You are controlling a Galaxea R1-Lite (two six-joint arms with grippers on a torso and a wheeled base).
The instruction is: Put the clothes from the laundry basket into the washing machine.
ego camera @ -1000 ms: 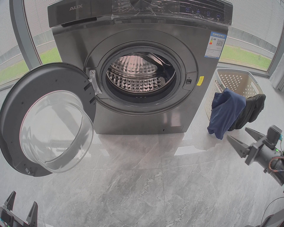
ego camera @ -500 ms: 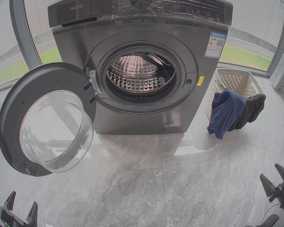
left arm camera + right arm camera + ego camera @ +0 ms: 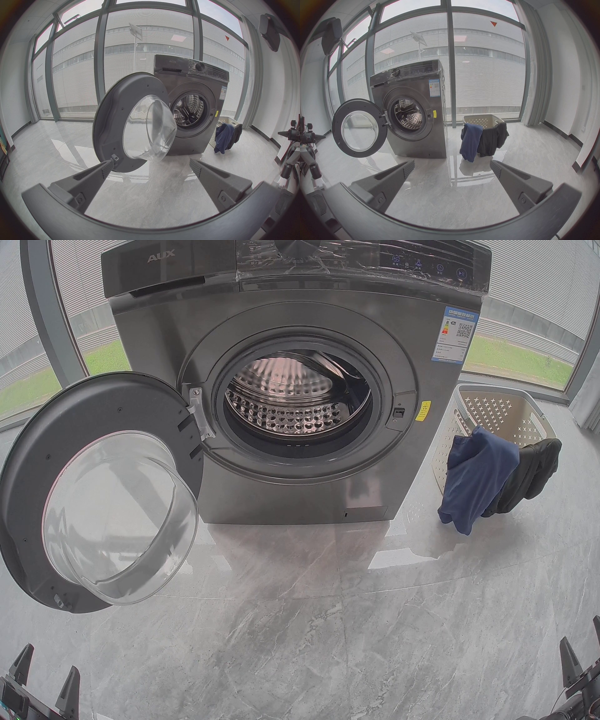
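Right gripper has dropped back from the middle right of the head view, where it hung just below the clothes, to the lower right corner; its jaws are spread wide and empty, same in its wrist view. Left gripper has not shifted, lower left corner, jaws also apart with nothing between them. Clothes, door and basket unchanged.

Blue garment hangs over the front rim of the laundry basket at centre right, most of it draped down the outside toward the floor. Black garment is draped over the rim just to its right, touching it. Washing machine fills the upper centre, door swung fully open to the left, drum looks empty.

Step in hand, as I read it: first pick not yet made, nothing loaded, right arm pulled away from the clothes. Next move calls for the right arm to go back up to the blue garment, pinch a fold near the rim, lift it clear of the basket and carry it left into the drum opening; the hanging tail could snag on the rim or drag
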